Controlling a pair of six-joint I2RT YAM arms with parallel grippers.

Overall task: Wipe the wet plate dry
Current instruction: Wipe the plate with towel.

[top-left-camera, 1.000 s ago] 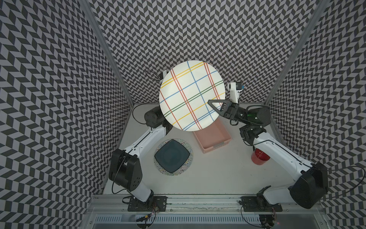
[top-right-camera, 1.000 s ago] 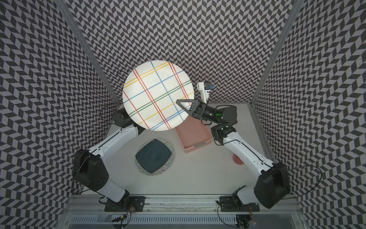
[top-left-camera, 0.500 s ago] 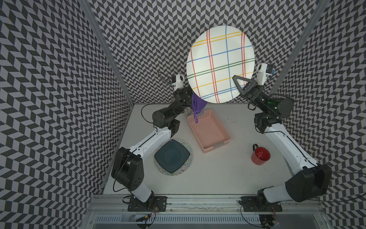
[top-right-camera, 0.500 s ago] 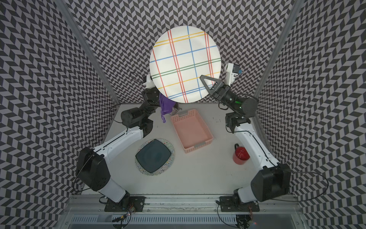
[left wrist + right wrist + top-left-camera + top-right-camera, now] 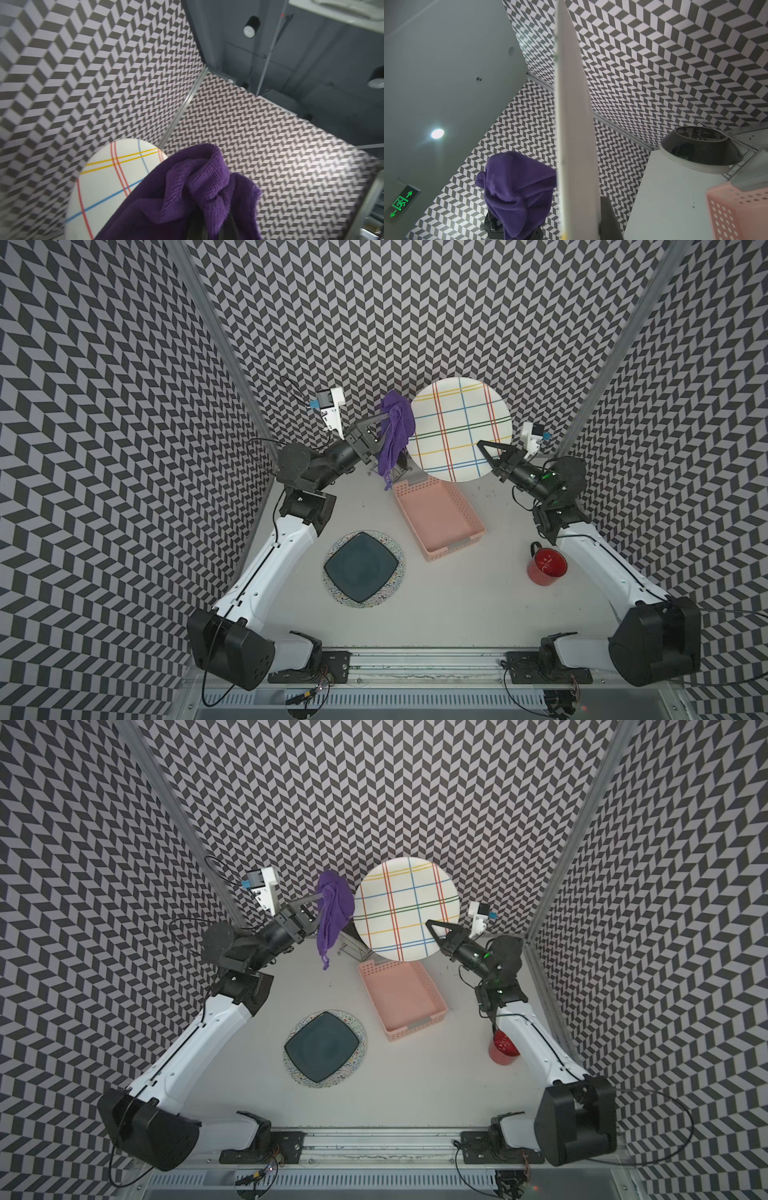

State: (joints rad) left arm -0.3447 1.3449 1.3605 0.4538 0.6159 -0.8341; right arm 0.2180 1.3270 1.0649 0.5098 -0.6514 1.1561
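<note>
The round white plate [image 5: 459, 429] with coloured crossing lines hangs on edge in the air above the table's back, its face showing in both top views [image 5: 409, 909]. My right gripper [image 5: 484, 446] is shut on its lower right rim. In the right wrist view the plate [image 5: 573, 124] appears edge-on, with one dark finger [image 5: 609, 222] against it. My left gripper [image 5: 386, 418] is shut on a purple cloth [image 5: 395, 435], which drapes over its tips and hides them. The cloth [image 5: 187, 197] sits right at the plate's [image 5: 104, 182] left rim; I cannot tell if they touch.
A pink perforated basket [image 5: 453, 545] lies under the plate. A dark square dish [image 5: 359, 566] rests on a speckled round one at centre left. A red mug [image 5: 546, 566] stands beside my right arm. A wire rack [image 5: 399, 466] with a dark bowl [image 5: 699, 145] is at the back.
The plate swung from centre left up and back, then came down away from the camera to the back right. My left arm brought the cloth out beside the plate's left rim.
</note>
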